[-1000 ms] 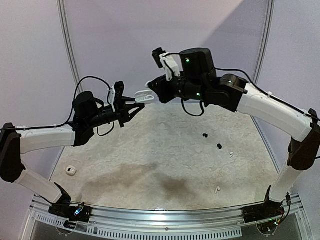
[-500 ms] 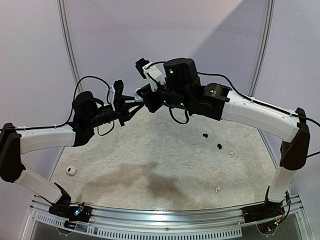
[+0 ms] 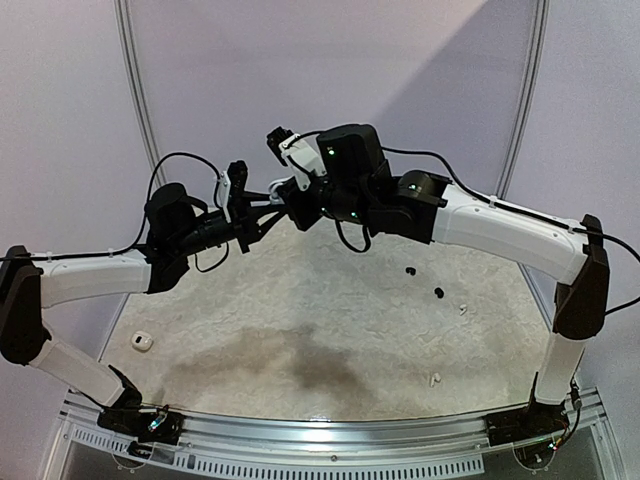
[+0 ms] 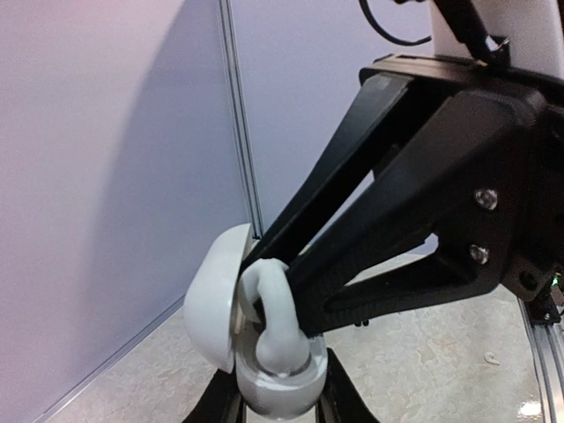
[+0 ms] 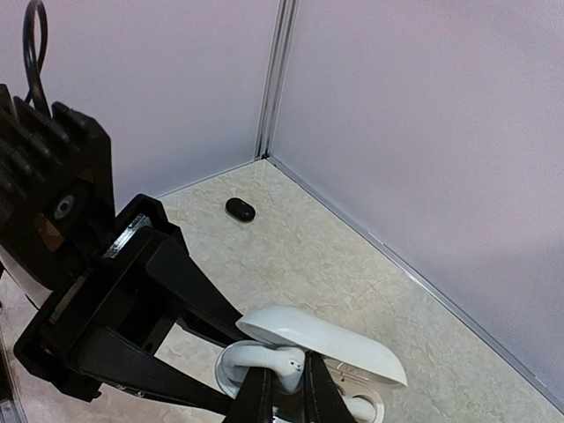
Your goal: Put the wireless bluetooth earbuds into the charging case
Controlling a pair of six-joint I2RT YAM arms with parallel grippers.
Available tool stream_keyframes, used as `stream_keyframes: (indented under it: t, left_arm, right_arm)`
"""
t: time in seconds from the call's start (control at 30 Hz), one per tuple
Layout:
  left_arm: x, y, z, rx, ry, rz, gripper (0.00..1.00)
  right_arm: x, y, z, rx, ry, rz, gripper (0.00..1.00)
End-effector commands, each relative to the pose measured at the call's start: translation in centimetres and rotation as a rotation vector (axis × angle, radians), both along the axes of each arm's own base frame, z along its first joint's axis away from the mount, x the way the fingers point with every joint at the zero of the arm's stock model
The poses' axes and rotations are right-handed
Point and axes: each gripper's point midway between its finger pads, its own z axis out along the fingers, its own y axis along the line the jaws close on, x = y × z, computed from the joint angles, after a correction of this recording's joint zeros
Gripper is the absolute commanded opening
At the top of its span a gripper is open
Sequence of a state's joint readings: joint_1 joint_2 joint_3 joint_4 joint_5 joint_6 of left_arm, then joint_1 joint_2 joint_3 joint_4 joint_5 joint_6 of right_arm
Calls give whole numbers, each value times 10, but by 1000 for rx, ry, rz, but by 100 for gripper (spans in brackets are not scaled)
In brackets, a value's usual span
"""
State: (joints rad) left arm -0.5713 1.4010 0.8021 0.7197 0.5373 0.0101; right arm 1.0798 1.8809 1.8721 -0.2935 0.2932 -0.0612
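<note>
Both grippers meet in mid-air above the far side of the table. My left gripper [image 3: 262, 207] [image 4: 278, 407] is shut on the base of a white charging case [image 4: 275, 381] [image 5: 357, 388], whose lid [image 4: 211, 308] [image 5: 326, 339] stands open. My right gripper [image 3: 290, 195] [image 5: 287, 398] is shut on a white earbud [image 4: 273, 308] [image 5: 284, 366]. The bud's head sits down in a well of the case. Two black earbuds [image 3: 410, 270] [image 3: 438, 293] and two white ones [image 3: 463, 308] [image 3: 435, 379] lie on the table at the right.
A second white case [image 3: 140, 342] lies near the table's left edge. A black case [image 5: 240, 209] lies by the far corner where the walls meet. The table's metal rail [image 3: 320, 435] runs along the near edge.
My right arm has swung left with the white earbud, bringing it to the open case held by my left gripper. The left arm has stayed where it was.
</note>
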Motion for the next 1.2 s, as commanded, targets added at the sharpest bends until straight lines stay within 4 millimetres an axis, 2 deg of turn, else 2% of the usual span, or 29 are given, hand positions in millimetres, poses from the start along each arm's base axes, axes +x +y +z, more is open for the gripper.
stream_keyframes:
  t: [0.0, 0.2, 0.4, 0.57, 0.73, 1.03, 1.17]
  left_arm:
    - [-5, -5, -1, -1, -14, -13, 0]
    - [-5, -6, 2, -3, -22, -19, 0]
    - [-7, -6, 1, 3, -31, -26, 0]
    - [-7, -5, 0, -1, -18, -20, 0]
    - [-4, -4, 0, 1, -18, -10, 0]
    - [-4, -5, -1, 1, -10, -14, 0]
    - [-5, -4, -2, 6, -9, -14, 0]
  right_arm:
    - [6, -2, -16, -67, 5, -37, 0]
    - [4, 2, -26, -108, 16, -10, 0]
    - [5, 4, -51, -185, 46, -4, 5]
    - [6, -2, -67, -264, 55, -15, 7]
    - [2, -6, -71, -300, 61, -1, 15]
    - [-2, -3, -74, -300, 85, 26, 20]
    - [-1, -4, -74, -304, 88, 19, 19]
